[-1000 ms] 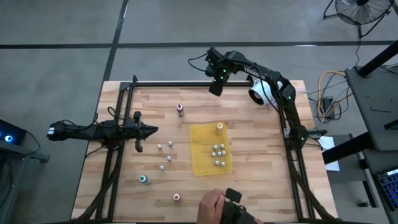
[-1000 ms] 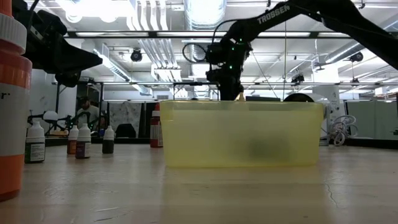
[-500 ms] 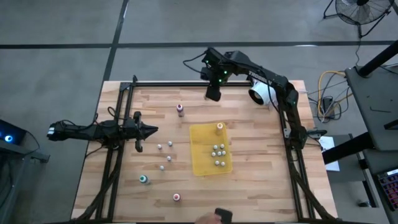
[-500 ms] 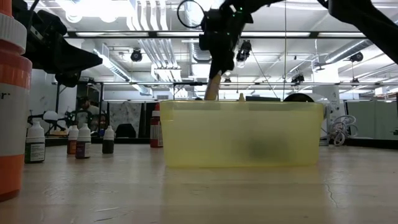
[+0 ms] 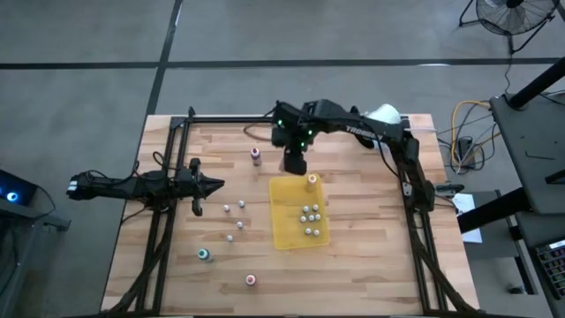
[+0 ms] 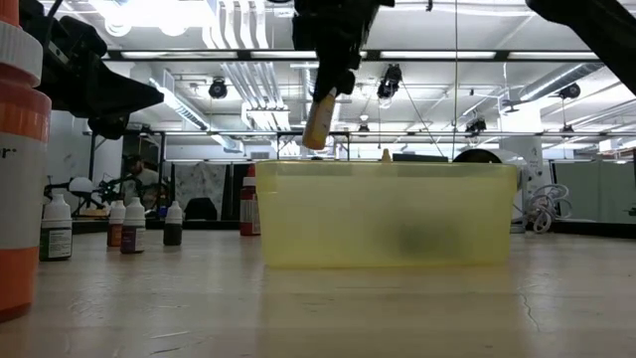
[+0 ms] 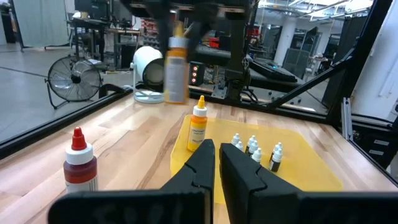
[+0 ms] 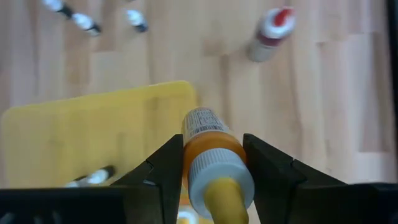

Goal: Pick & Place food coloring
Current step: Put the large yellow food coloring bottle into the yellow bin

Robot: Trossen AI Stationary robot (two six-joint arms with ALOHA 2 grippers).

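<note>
The right gripper (image 8: 211, 163) clamps a round orange bottle (image 8: 210, 154) in the air above the far edge of the flat yellow tray (image 5: 287, 212); its label is blurred. The left gripper (image 7: 216, 163) waits closed, empty.

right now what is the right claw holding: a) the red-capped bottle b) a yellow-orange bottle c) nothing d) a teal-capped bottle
b: the right claw is clamped on a yellow-orange bottle above the yellow tray, while the red-capped bottle stands on the table.
</note>
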